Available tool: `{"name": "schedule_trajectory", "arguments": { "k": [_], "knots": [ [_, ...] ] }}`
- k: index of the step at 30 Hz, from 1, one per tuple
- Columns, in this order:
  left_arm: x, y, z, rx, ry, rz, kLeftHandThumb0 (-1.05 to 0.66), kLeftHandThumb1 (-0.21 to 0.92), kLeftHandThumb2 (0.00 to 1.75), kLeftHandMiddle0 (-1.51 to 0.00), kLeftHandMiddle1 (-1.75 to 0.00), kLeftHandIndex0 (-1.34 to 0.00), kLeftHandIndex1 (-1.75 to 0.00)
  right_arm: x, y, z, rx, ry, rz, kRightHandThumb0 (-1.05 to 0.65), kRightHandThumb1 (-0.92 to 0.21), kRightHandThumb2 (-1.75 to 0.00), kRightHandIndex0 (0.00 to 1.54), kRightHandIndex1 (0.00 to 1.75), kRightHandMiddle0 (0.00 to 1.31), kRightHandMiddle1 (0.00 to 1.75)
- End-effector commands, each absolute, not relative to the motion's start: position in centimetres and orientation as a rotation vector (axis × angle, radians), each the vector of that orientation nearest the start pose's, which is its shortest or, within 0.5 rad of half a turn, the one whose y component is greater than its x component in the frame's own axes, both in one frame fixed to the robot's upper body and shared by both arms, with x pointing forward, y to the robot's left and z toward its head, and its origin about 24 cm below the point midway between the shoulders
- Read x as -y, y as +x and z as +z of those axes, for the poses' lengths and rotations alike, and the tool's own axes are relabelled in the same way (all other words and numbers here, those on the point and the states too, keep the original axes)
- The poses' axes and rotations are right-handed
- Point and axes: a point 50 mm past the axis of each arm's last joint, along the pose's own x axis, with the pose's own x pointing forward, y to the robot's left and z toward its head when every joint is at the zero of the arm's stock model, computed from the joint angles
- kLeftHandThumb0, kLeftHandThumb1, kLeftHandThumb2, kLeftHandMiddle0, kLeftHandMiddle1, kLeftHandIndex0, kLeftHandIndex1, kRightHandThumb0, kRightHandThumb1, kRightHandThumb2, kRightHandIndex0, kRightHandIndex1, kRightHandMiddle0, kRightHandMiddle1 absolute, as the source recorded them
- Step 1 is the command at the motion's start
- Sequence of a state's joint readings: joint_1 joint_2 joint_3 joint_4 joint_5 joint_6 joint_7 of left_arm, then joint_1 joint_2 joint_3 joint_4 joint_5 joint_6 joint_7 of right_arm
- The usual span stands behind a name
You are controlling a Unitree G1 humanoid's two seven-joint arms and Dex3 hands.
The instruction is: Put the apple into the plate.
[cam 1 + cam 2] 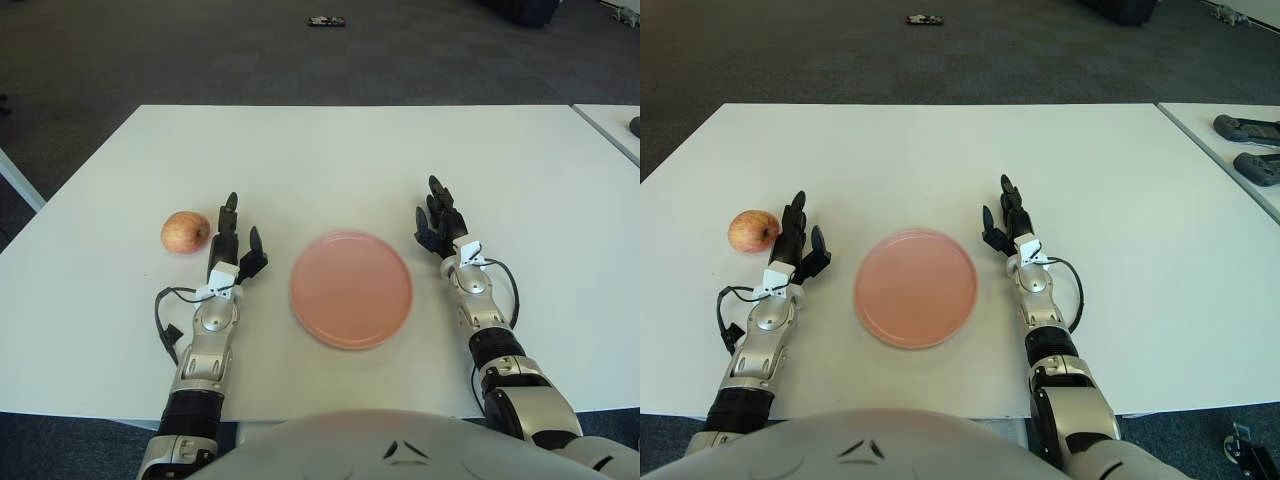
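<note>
Left eye view: our pink plate (351, 289) holds nothing; apple (185, 231) sits upright beside our left hand (232, 240), whose fingers are extended and grasp nothing; right hand (440, 226) likewise released.

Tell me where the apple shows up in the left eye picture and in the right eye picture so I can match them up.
Left eye view: the apple sits left of centre, just left of the left hand.
Right eye view: the apple is nearer the left edge, again just left of the left hand.
Shared landmark: the pink plate, to the apple's right in both.
</note>
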State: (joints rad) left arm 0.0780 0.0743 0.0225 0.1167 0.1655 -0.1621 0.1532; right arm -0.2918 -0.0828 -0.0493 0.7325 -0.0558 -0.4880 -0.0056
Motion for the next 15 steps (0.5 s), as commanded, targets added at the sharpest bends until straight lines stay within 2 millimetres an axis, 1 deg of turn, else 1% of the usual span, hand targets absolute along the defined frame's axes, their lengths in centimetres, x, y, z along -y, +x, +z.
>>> {"name": "schedule_trajectory", "arguments": {
  "k": [1, 15],
  "knots": [
    [-17.97, 23.56, 1.98, 0.010, 0.240, 0.154, -0.77, 0.92, 0.99, -0.11, 0.00, 0.00, -0.18, 16.25, 28.28, -1.49, -0.034, -0.115, 0.026, -0.81, -0.92, -0.76, 0.03, 0.00, 0.00, 0.00],
    [-18.07, 23.52, 1.95, 0.008, 0.250, 0.156, -0.78, 0.92, 0.99, -0.11, 0.00, 0.00, -0.14, 16.17, 28.23, -1.51, -0.035, -0.117, 0.024, -0.82, -0.92, -0.78, 0.03, 0.00, 0.00, 0.00]
  ]
}}
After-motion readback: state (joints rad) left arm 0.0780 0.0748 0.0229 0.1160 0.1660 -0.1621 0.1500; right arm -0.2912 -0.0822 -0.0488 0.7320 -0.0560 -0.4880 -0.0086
